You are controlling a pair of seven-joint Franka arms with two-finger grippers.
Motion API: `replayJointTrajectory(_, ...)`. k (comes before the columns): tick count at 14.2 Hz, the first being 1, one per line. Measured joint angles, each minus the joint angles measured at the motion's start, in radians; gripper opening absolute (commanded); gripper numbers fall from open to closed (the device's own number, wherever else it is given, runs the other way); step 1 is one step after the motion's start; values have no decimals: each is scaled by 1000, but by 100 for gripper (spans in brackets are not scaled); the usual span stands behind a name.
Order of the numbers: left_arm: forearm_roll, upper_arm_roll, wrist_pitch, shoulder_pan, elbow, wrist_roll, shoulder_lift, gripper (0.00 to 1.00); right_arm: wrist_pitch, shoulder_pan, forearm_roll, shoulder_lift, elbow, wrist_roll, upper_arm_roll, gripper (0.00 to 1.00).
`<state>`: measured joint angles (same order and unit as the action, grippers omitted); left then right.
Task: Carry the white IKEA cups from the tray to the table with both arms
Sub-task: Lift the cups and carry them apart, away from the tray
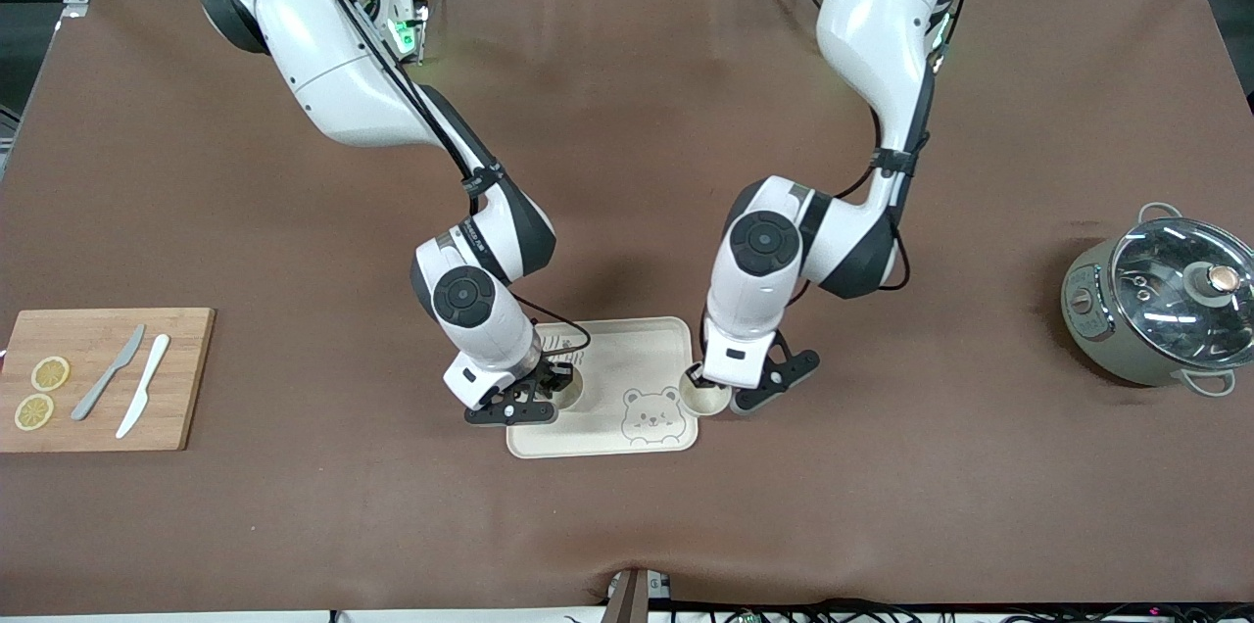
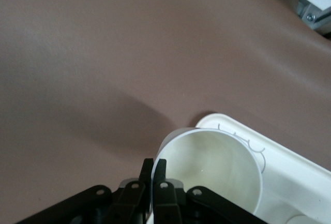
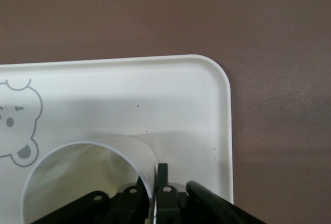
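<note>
A cream bear-printed tray [image 1: 627, 359] lies mid-table. My right gripper [image 1: 559, 375] is closing on the wall of one white cup [image 1: 571, 390], upright over the tray's end toward the right arm. In the right wrist view the fingers [image 3: 162, 175] stand either side of that cup's [image 3: 77, 182] rim, with the tray [image 3: 155, 94] beneath. My left gripper [image 1: 697, 379] is shut on the wall of the second white cup [image 1: 707, 400], upright at the tray's edge toward the left arm. The left wrist view shows this gripper [image 2: 154, 171], cup [image 2: 207, 175] and tray [image 2: 295, 172]. I cannot tell whether the cups touch the tray.
A wooden cutting board [image 1: 176, 378] with two lemon slices [image 1: 41, 392] and two knives [image 1: 127, 385] lies toward the right arm's end. A pot with a glass lid [image 1: 1166, 300] stands toward the left arm's end.
</note>
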<state>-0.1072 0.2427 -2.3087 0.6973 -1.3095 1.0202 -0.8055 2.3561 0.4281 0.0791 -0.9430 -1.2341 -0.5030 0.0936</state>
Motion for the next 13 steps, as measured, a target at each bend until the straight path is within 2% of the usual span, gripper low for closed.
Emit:
replayJointTrajectory(9, 1, -2, 83, -134, -4, -226, 24, 0, 0, 0, -1, 1, 14, -4, -2, 0)
replayJointTrajectory(13, 1, -9, 100, -211, -25, -341, 31, 0, -112, -19, -2, 39, 47, -5, -4, 0)
